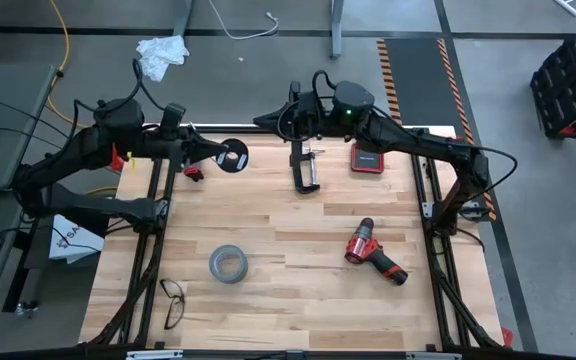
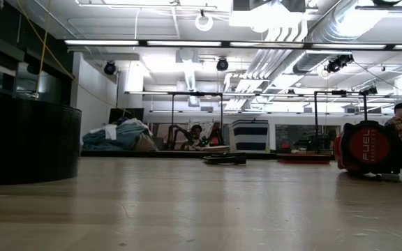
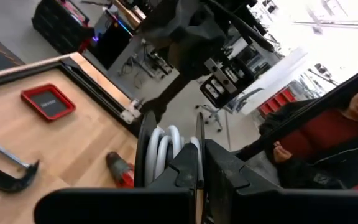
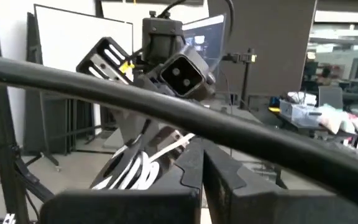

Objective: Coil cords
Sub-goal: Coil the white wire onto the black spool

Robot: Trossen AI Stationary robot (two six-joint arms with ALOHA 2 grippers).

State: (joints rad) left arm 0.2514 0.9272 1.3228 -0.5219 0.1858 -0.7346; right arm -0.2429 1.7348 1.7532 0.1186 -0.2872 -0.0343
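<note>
the black disc (image 1: 233, 157) is held up above the far left part of the surface (image 1: 298, 290), gripped at its rim by the left gripper (image 1: 211, 152), whose jaws are clamped tight on it. white cable (image 3: 165, 148) is seen wound in loops on the disc, right at the left jaws. the right gripper (image 1: 266, 120) is raised just beside the disc, jaws pressed together, and a strand of cable appears to be pinched there, though that cannot be confirmed. winding is judged well under way; next, the remaining tail must be carried round the disc under steady tension.
</note>
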